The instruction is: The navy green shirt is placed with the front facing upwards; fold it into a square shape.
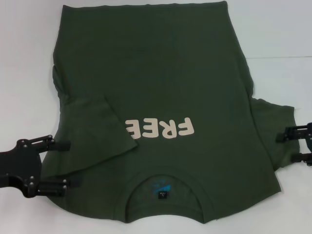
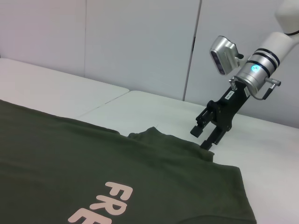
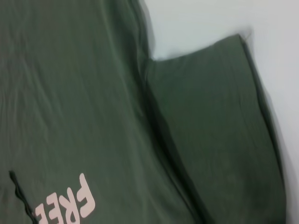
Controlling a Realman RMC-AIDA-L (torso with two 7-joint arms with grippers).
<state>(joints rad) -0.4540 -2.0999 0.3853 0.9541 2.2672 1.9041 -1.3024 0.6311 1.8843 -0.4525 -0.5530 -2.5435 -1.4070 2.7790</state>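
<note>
Left sleeve lies folded in; left claw (image 1: 66, 164) released beside it. Right claw (image 1: 292, 145) released at the shirt's (image 1: 156, 83) unfolded sleeve (image 1: 280, 131); grasp next.

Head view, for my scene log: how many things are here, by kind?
Shirts: 1, the navy green shirt, left sleeve folded in.
Robot hands: 2, the left hand and the right hand, both open beside the sleeves.
Tables: 1, the white table.
Total: 4.

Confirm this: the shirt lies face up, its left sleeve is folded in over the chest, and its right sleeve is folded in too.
Not quite. On the navy green shirt, the right sleeve is spread flat on the table near the right pincer, as the head view shows. The left sleeve is folded in, by the left pincer.
</note>
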